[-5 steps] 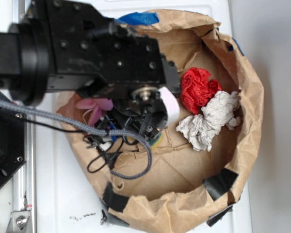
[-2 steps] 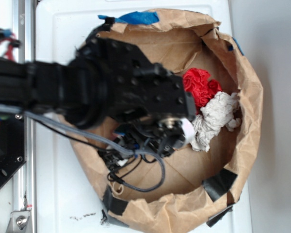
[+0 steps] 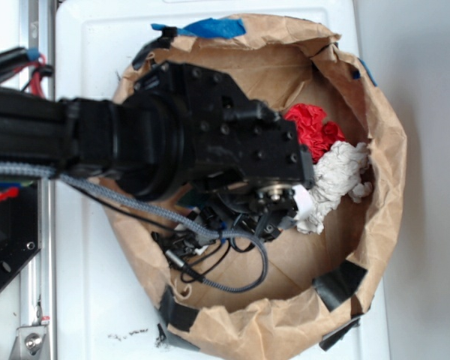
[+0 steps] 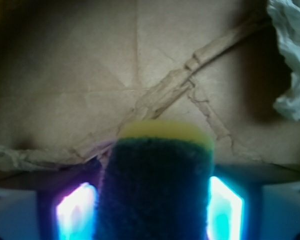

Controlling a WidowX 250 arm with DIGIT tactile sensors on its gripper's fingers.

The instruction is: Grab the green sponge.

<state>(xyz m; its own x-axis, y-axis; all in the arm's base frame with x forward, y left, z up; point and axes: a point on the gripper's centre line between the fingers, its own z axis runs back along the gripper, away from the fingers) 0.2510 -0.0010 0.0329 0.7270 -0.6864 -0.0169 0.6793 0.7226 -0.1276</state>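
**Inspector:** Report the exterior view.

**Arm:** My black arm reaches from the left over the brown paper bag [image 3: 386, 187], which lies on the white counter [image 3: 97, 300]. My gripper [image 3: 274, 217] points down inside it, largely hidden by my own wrist. A red cloth [image 3: 313, 127] and a white crumpled cloth [image 3: 337, 180] sit just right of it. Blue tape [image 3: 210, 28] marks the bag's upper rim.

**Inspector:** And the wrist view?

**Arm:** The green sponge [image 4: 157, 190] sits between my fingers [image 4: 225, 207], dark scouring face toward the camera, yellow foam edge on top. My gripper is clamped on it, above the creased paper floor. White cloth shows at the upper right.
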